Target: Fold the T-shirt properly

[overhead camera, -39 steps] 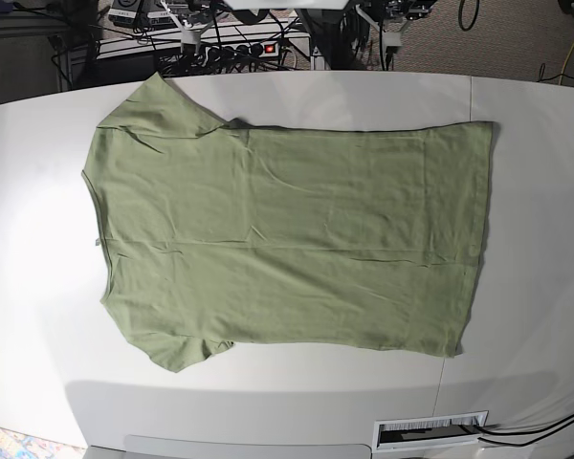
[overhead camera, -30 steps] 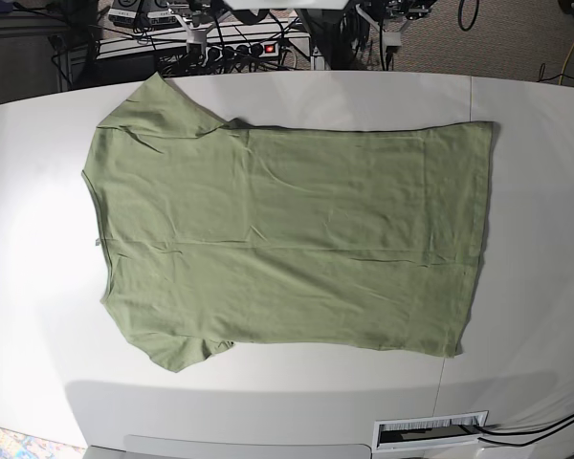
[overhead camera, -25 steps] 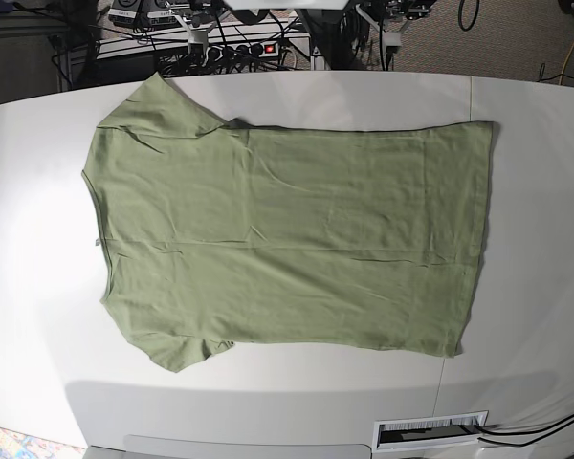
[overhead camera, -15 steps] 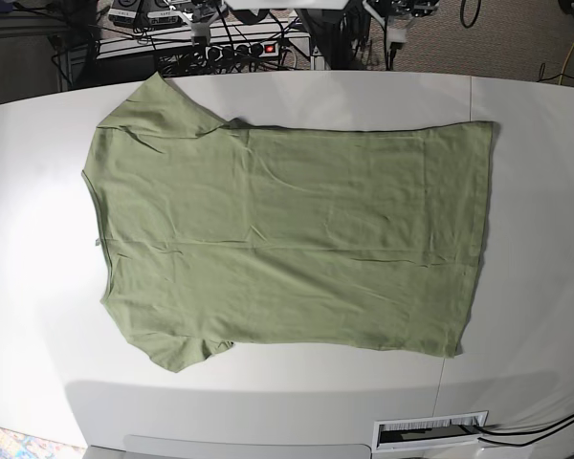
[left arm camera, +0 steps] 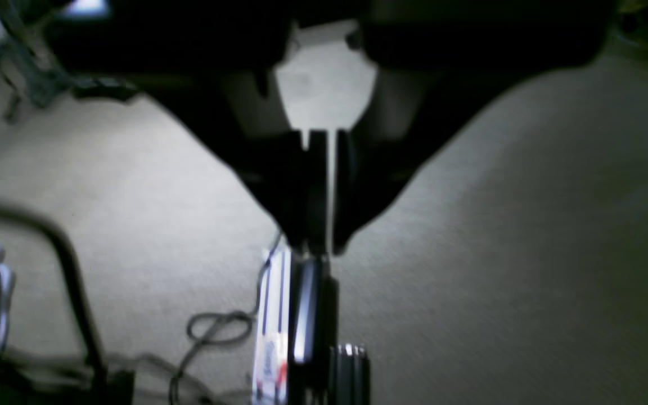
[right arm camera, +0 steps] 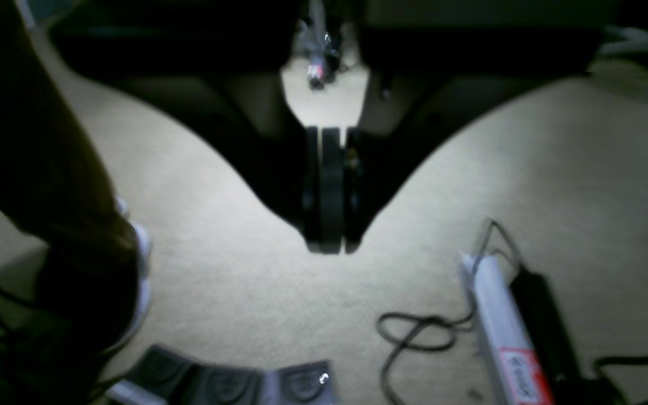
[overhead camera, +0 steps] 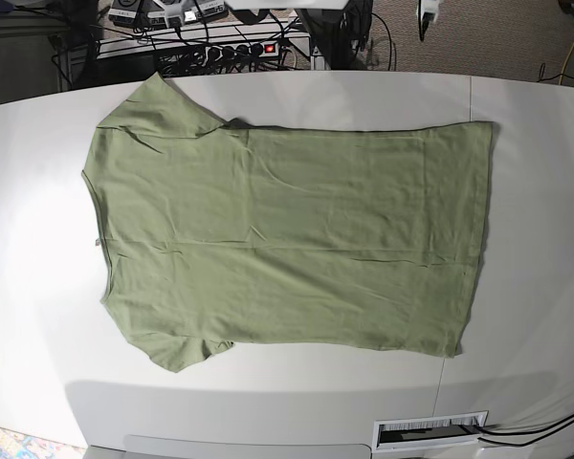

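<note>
The T-shirt (overhead camera: 287,239) lies spread flat on the white table (overhead camera: 38,249) in the base view, sage green and lightly wrinkled. Its collar end points left, its hem right, with one sleeve at the back left and one at the front left. Neither gripper is over it. In the left wrist view my left gripper (left arm camera: 318,250) is shut with only a thin slit between the fingers, holding nothing, above carpet. My right gripper (right arm camera: 329,247) in the right wrist view is shut and empty, also above carpet.
Behind the table's far edge lie a power strip (overhead camera: 253,48) with a red light and tangled cables. A slot with a white label (overhead camera: 430,430) sits at the front edge. Under the right gripper are foot pedals (right arm camera: 228,385) and a power strip (right arm camera: 501,332).
The white arm parts at the top edge of the base view have drawn up and outward, almost out of frame. The T-shirt has not moved.
</note>
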Controlling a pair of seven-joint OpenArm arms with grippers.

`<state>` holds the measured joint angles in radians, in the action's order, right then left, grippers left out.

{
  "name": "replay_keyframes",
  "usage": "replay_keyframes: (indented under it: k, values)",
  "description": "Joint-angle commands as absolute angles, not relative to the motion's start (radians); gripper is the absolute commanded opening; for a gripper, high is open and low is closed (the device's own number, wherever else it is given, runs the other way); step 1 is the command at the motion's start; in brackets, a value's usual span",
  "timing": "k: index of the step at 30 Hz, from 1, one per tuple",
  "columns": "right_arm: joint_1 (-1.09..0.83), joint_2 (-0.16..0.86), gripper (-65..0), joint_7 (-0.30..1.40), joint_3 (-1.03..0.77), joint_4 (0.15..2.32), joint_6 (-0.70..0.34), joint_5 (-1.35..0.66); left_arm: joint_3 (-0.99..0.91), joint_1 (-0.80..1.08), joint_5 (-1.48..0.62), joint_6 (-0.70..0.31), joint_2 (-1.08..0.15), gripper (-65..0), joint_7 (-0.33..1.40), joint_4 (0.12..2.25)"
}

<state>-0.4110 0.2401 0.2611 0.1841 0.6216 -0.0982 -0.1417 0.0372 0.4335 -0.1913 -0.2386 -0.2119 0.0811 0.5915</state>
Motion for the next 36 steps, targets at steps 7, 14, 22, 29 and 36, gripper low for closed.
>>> replay_keyframes:
  k: [7,14,22,29,36]
  values:
    - [-0.55,0.326,-65.0,0.258,0.184,0.838,-0.099,-0.134,0.036,0.588,-0.195,-0.282,-0.273,-65.0,0.081,0.777]
    - [-0.698,0.411,-65.0,0.264,0.184,1.091,-0.099,-0.078,0.036,0.758,-0.194,-0.282,-0.35,-65.0,0.081,1.056]
    - [-0.845,0.509,-65.0,0.308,0.181,1.376,-0.097,-0.039,0.036,0.966,-0.059,-0.281,-0.436,-65.0,0.08,1.449]
    - [-0.933,0.546,-65.0,0.358,0.16,1.567,-0.083,0.084,0.035,1.085,0.074,-0.183,-0.48,-65.0,0.088,1.69]
    - [-1.033,0.546,-65.0,0.396,0.027,1.781,-0.082,0.151,0.034,1.176,0.236,-0.122,-0.514,-65.0,0.169,1.908]
